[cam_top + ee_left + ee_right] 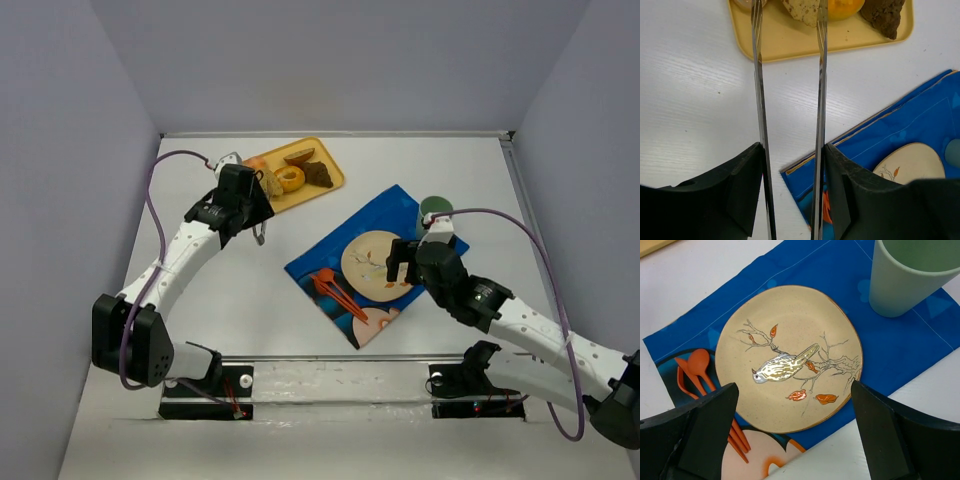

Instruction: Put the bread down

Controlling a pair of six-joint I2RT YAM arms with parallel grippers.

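Note:
The bread [801, 9], a tan speckled slice, lies on the yellow tray [790, 42] beside the golden doughnut [842, 7] and the dark brown chunk [885, 17]. My left gripper [792, 147] is partly open around a pair of metal tongs [760, 100]. The tong arms are spread and reach over the tray. The right arm lies at the bread's right edge and the left arm stands clear of it. The top view shows the bread [271, 184] just beyond the left gripper [250, 200]. My right gripper [792, 390] is open and empty above the bird plate [790, 340].
The plate [372, 262] sits on a blue placemat [330, 250] with orange cutlery [335, 290] on its left and a green cup [435, 208] at its far right. The tray [330, 182] holds several other pastries. Walls enclose the table on three sides.

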